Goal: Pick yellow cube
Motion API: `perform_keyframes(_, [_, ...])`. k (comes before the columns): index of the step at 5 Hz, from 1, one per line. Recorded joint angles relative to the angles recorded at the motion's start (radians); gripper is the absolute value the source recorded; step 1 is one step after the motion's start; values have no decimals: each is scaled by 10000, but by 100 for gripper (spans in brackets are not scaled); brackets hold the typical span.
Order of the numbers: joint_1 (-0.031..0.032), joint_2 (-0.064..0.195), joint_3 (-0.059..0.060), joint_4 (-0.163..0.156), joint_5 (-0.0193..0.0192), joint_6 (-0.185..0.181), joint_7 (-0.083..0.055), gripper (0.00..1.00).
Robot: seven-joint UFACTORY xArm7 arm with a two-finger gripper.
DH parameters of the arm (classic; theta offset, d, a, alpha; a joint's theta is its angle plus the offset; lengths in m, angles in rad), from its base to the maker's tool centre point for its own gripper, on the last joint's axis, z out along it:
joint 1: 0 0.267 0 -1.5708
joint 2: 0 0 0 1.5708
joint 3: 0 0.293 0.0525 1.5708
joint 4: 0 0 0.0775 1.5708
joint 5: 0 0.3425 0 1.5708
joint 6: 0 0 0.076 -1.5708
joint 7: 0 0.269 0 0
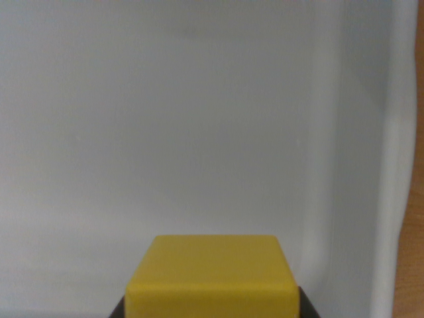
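Gripper [211,311]: I am seeing only two dark finger tips peeking out at the bottom edge, one on each side of the cube; they are sitting tight against its sides, so it is looking clamped on the cube.
Yellow cube [212,278]: it is sitting bottom centre in the wrist view, between the fingers, top face showing.
Tray [199,119]: a pale grey-white surface is filling the view behind the cube, its raised rim running down the wrist view's right.
Table [412,265]: a wooden strip is showing beyond the rim.
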Motion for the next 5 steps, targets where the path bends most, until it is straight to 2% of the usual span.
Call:
perform_keyframes(1, [0, 0, 0, 0, 0, 0, 0, 100])
perform_keyframes(2, [6, -111, -4, 260, -28, 369, 20, 100])
perform_keyframes(4, [6, -111, -4, 260, -28, 369, 20, 100])
perform_keyframes(5, [12, -207, -8, 486, -52, 689, 38, 100])
